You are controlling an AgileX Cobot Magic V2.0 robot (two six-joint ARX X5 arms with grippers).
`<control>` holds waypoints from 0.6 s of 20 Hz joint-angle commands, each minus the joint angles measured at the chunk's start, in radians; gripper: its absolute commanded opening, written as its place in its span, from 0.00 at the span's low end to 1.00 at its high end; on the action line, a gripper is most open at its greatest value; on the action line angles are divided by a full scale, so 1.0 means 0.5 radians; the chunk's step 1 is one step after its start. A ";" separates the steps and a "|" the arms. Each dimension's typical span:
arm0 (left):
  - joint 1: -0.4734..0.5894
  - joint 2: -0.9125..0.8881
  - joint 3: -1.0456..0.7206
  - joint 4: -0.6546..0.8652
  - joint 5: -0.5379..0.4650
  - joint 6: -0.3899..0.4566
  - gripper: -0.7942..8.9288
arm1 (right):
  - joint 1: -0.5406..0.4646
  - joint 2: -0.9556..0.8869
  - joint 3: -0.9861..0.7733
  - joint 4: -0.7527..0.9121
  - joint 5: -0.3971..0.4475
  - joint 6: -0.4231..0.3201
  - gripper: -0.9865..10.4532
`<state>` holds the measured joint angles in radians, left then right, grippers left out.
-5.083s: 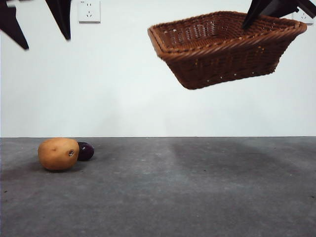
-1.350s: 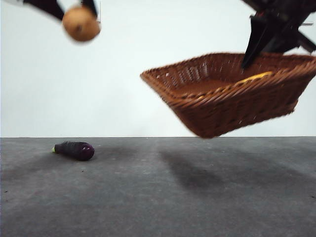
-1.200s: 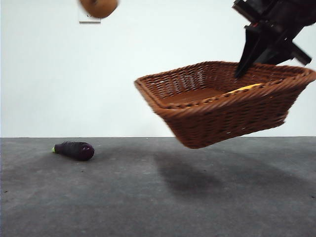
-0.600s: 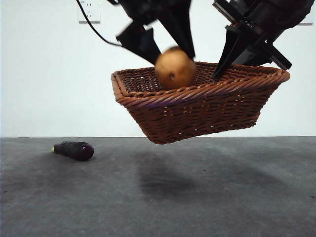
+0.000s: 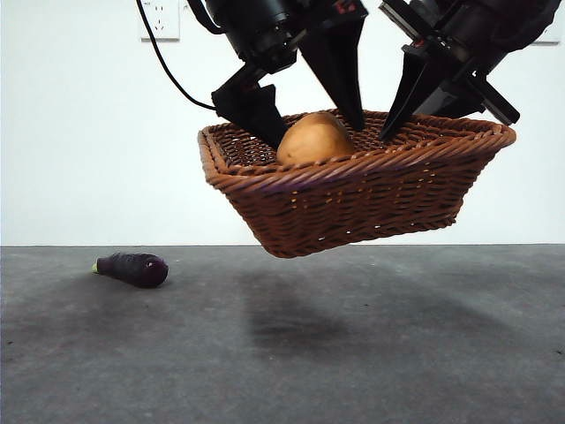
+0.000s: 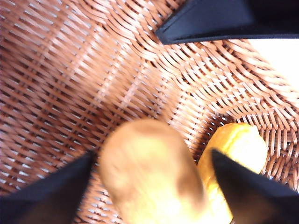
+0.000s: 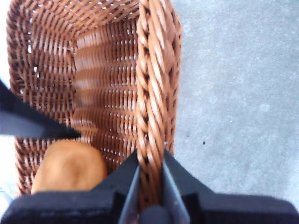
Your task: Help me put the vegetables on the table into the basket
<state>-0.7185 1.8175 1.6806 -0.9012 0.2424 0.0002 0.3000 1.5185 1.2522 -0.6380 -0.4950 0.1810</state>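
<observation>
The wicker basket [image 5: 353,203] hangs in the air above the table [image 5: 371,353]. My right gripper [image 7: 150,179] is shut on its braided rim [image 7: 152,70]. Over the basket, my left gripper [image 6: 149,156] is open. The potato [image 5: 313,141] sits low between its jaws, with a gap on each side, its lower part behind the rim. In the left wrist view the potato [image 6: 149,177] is blurred, and the yellow corn cob [image 6: 238,144] lies beside it on the basket's floor. The dark purple eggplant [image 5: 132,268] lies on the table at the left.
A white wall with a socket [image 5: 159,18] stands behind the table. A black cable [image 5: 168,62] trails from the left arm. The basket casts a shadow [image 5: 291,318] on the grey surface beneath it.
The left gripper brought the potato from the upper left to over the basket, and the potato has dropped lower between the jaws. The basket moved left and came down.
</observation>
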 commanded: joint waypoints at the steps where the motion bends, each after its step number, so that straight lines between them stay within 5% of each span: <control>1: 0.037 -0.008 -0.007 0.005 0.002 0.021 0.57 | 0.004 0.005 -0.012 0.025 -0.028 0.029 0.08; 6: 0.194 -0.256 -0.007 0.030 -0.016 -0.001 0.57 | 0.000 0.005 -0.012 0.025 0.011 -0.006 0.08; 12: 0.723 -0.586 -0.007 -0.001 -0.022 -0.210 0.57 | -0.032 0.001 0.018 0.069 0.011 -0.005 0.08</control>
<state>-0.3523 1.5150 1.6810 -0.9035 0.2325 -0.0803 0.2821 1.5185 1.2526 -0.6197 -0.4747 0.1753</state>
